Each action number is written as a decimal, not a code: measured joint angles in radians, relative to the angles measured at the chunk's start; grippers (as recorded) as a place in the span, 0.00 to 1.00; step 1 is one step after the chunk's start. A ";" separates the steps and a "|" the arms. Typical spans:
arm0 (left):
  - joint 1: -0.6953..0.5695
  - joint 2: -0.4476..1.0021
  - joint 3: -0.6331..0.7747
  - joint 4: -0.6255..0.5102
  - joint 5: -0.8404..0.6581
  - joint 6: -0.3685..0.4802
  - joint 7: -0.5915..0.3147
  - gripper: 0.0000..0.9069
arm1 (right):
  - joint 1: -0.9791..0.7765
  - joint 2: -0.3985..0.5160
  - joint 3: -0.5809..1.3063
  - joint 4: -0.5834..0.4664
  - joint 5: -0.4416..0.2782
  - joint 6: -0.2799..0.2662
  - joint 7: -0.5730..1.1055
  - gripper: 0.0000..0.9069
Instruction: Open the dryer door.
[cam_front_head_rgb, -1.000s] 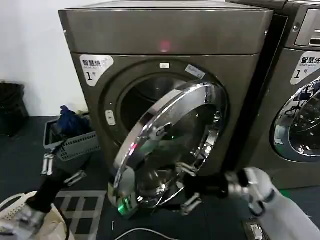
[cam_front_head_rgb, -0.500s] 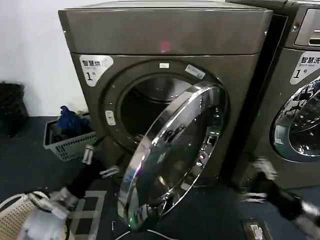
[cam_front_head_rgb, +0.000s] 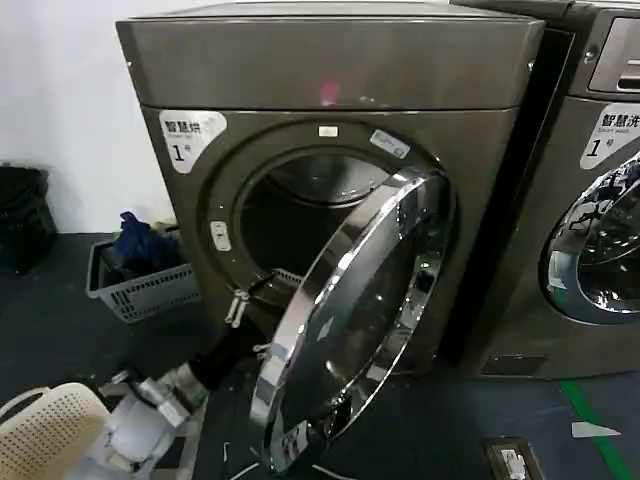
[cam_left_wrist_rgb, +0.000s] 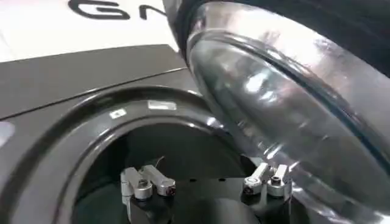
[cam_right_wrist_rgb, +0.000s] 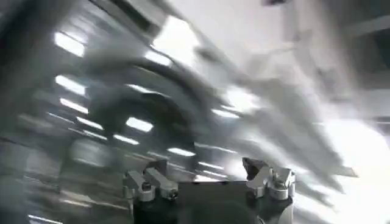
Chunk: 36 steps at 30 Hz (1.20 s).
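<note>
The dryer door (cam_front_head_rgb: 360, 310), a chrome ring around dark glass, stands swung partway out from the grey-brown dryer (cam_front_head_rgb: 330, 70), hinged on its right side. The dark drum opening (cam_front_head_rgb: 290, 220) shows behind it. My left gripper (cam_front_head_rgb: 248, 322) reaches up from the lower left, just inside the door's free edge, open and holding nothing. In the left wrist view that gripper (cam_left_wrist_rgb: 207, 181) points into the drum opening, with the door's clear glass bowl (cam_left_wrist_rgb: 286, 103) close beside one finger. In the blurred right wrist view my right gripper (cam_right_wrist_rgb: 207, 179) is open with nothing between its fingers.
A grey basket (cam_front_head_rgb: 140, 285) of blue clothes stands on the floor left of the dryer, and a white basket (cam_front_head_rgb: 50, 430) is at the bottom left. A second chrome-doored machine (cam_front_head_rgb: 600, 230) stands to the right. A black bin (cam_front_head_rgb: 20, 215) sits far left.
The door has swung wider open. My right arm has left the head view. My left arm has risen from the lower left to the door's free edge.
</note>
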 joint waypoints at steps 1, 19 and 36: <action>-0.010 -0.002 0.012 0.003 -0.001 -0.001 0.000 1.00 | 0.003 0.005 0.030 -0.012 -0.005 -0.003 0.012 1.00; -0.216 -0.091 0.265 0.096 -0.003 -0.006 -0.001 1.00 | -0.018 -0.013 0.372 -0.261 -0.035 0.053 0.121 1.00; -0.398 -0.250 0.478 0.214 0.000 0.012 0.006 1.00 | -0.093 -0.058 0.531 -0.390 -0.009 0.030 0.136 1.00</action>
